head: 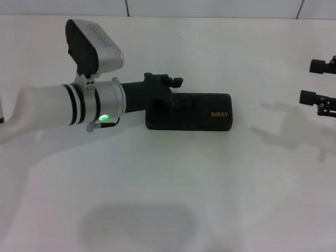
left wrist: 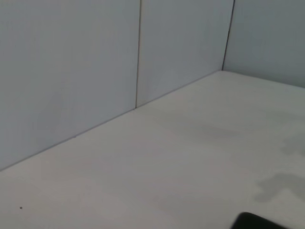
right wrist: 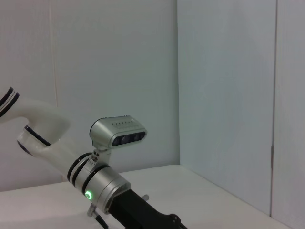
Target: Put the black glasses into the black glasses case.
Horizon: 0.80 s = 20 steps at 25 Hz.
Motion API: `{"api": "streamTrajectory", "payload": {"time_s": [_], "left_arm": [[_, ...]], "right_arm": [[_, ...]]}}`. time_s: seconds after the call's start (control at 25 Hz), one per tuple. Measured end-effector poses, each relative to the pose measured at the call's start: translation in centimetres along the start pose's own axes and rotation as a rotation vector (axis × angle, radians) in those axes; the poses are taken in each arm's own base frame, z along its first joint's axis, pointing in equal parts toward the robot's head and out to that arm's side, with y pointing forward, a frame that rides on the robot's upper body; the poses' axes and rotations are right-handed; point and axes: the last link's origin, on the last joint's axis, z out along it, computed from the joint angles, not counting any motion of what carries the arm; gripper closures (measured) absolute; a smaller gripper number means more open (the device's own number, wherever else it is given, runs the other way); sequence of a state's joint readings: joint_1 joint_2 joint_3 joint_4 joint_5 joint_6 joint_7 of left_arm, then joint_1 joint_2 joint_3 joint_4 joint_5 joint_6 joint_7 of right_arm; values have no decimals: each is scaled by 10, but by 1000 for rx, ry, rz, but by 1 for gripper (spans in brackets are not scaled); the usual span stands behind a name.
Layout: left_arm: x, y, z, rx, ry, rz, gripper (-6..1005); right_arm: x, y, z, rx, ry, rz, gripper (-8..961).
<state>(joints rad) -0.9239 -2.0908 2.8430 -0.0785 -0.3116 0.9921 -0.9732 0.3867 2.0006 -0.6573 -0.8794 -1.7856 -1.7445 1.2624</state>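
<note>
Here, the case [head: 197, 112] lay shut on the white bench [head: 173, 194], long side running left to right, lid up, orange lettering near its right end. It sat a little behind the bench's middle in the head view. A black corner at the edge of the left wrist view [left wrist: 259, 222] was probably part of it, though that could not be confirmed.

The glasses were not visible in any view; whether they lay inside the shut case could not be told.

Left tool [head: 163, 89]: at the case's left end, overlapping the lid there in the head view. Its black body merged with the black case, so whether it was touching the lid could not be told; its fingers were partly open. The left arm [head: 52, 107], white with a silver wrist and a lit green ring, reached in from the left edge. A silver camera block [head: 92, 44] stood on that wrist; the same arm and block showed in the right wrist view.

Right tool [head: 321, 84]: at the right edge of the head view, well apart from the case, its two black fingers [head: 310, 97] spread apart, grasping nothing. Its shadow [head: 286, 126] fell on the bench between it and the case.

Behind the bench: a pale panelled wall [left wrist: 71, 71] with thin dark seams.
</note>
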Motion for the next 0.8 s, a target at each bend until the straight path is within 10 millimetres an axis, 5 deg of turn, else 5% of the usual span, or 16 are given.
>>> {"api": "streamTrajectory", "payload": {"time_s": [0.44,0.8], "left_arm": [[9,12,-6,-80,108,33,388],[22,29,-72,-291,415,83,357]], "right_arm": [[1,3,4,-13,-17,-17,209],[6,18,40,-132,-155,-90,207]]}}
